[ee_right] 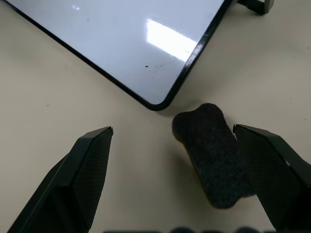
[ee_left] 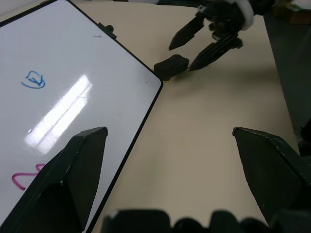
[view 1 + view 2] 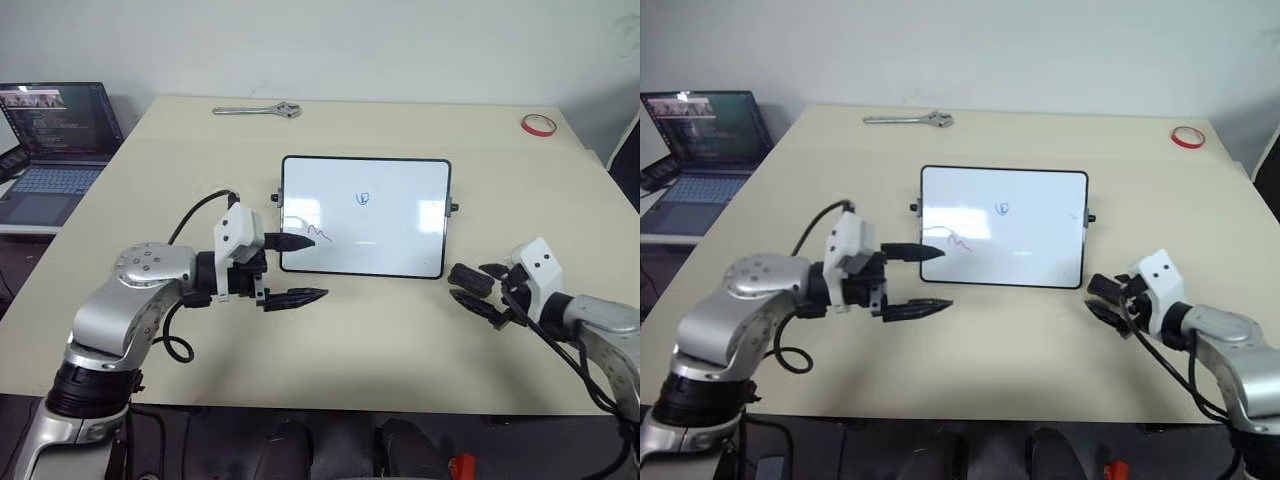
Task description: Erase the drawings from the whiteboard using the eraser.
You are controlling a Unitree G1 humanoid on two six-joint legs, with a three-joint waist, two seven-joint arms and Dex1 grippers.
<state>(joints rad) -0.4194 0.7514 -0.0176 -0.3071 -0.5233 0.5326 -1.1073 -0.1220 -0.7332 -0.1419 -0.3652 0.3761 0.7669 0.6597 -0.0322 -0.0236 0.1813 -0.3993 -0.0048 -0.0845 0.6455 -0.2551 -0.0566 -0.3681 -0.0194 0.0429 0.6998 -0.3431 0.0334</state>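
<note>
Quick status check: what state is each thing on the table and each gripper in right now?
whiteboard: propped up on the table, not yet wiped.
drawings: blue squiggle and red zigzag unerased.
eraser: on the table by the board's corner, black side up, not gripped.
right gripper: open, fingers still above and short of the eraser.
left gripper: open, empty, at the board's left edge.
laptop: open, screen lit.
</note>
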